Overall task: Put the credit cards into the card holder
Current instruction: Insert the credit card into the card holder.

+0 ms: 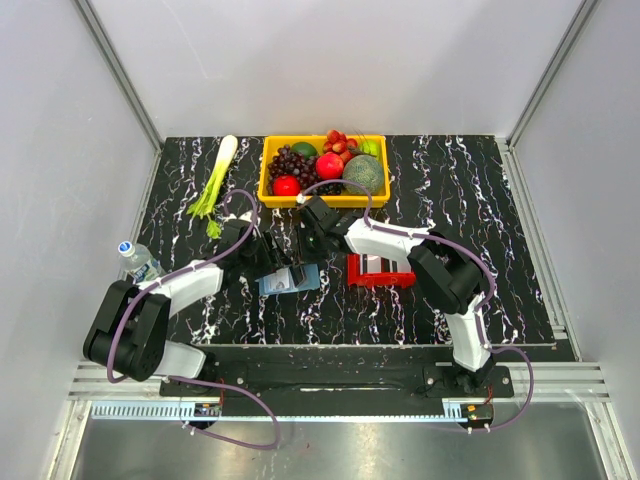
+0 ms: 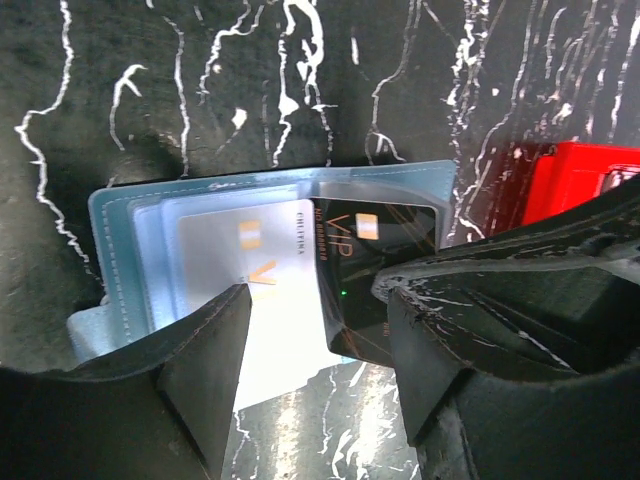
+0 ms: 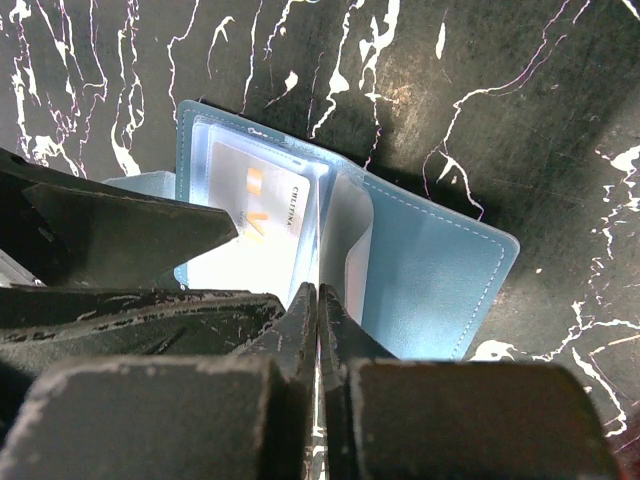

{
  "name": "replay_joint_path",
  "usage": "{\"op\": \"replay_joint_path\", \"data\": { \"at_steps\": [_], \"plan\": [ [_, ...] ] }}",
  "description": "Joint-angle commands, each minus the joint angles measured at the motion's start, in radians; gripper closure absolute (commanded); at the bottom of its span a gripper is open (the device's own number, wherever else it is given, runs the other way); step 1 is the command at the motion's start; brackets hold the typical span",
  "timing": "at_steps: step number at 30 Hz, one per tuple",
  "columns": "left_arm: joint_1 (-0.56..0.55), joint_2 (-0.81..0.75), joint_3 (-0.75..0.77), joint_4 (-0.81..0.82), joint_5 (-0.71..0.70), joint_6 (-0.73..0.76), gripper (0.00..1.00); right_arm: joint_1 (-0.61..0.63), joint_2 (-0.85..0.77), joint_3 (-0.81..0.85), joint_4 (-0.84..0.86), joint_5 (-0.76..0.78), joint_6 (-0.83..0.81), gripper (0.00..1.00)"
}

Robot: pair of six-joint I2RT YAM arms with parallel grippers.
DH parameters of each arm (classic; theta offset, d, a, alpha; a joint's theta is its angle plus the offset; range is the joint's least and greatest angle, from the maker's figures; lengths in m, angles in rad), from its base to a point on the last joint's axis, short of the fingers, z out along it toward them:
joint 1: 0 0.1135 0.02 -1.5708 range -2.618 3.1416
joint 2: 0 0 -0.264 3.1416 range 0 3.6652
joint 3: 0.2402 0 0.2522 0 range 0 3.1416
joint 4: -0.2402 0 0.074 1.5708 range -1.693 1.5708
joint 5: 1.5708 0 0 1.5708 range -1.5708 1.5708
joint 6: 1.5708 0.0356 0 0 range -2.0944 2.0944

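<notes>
The left fingers (image 2: 200, 370) cover the near edge of the white card (image 2: 235, 275) in the card holder (image 2: 120, 215). The dark card (image 2: 355, 260) beside it runs under the right fingers (image 2: 520, 290); whether they pinch it, I can't tell. The red tray (image 2: 570, 175) past the holder is cut off.

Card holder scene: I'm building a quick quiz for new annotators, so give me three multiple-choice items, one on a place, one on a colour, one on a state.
1. Where does the card holder lie?
A. In a yellow basket.
B. On the table, left of the red tray.
C. Against a water bottle.

2. What colour is the tray?
A. Green.
B. White.
C. Red.

3. How is the card holder?
A. Open.
B. Folded shut.
C. Standing on edge.

Answers: B, the top view shows it flat on the table beside the tray; C, its walls are red; A, its inside faces up with a white card showing.
</notes>
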Motion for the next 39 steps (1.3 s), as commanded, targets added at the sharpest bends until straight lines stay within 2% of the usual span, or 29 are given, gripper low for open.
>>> {"op": "replay_joint_path", "data": {
  "at_steps": [1, 5, 11, 13, 39],
  "plan": [
    [-0.004, 0.001, -0.014, 0.1, 0.068, -0.034, 0.39, -0.003, -0.035, -0.007, 0.021, -0.007, 0.007, 1.0],
    [-0.004, 0.003, -0.01, 0.094, 0.059, -0.036, 0.4, -0.003, -0.038, -0.01, 0.021, 0.002, 0.011, 1.0],
    [-0.004, -0.069, 0.046, -0.106, -0.137, 0.048, 0.39, -0.003, -0.037, -0.004, 0.02, -0.001, 0.009, 1.0],
    [-0.002, -0.077, 0.057, -0.135, -0.159, 0.059, 0.38, -0.003, -0.038, -0.005, 0.02, 0.001, 0.009, 1.0],
    [-0.021, 0.093, 0.057, -0.058, -0.044, 0.026, 0.39, -0.003, -0.037, -0.004, 0.018, -0.007, 0.004, 1.0]
  ]
}}
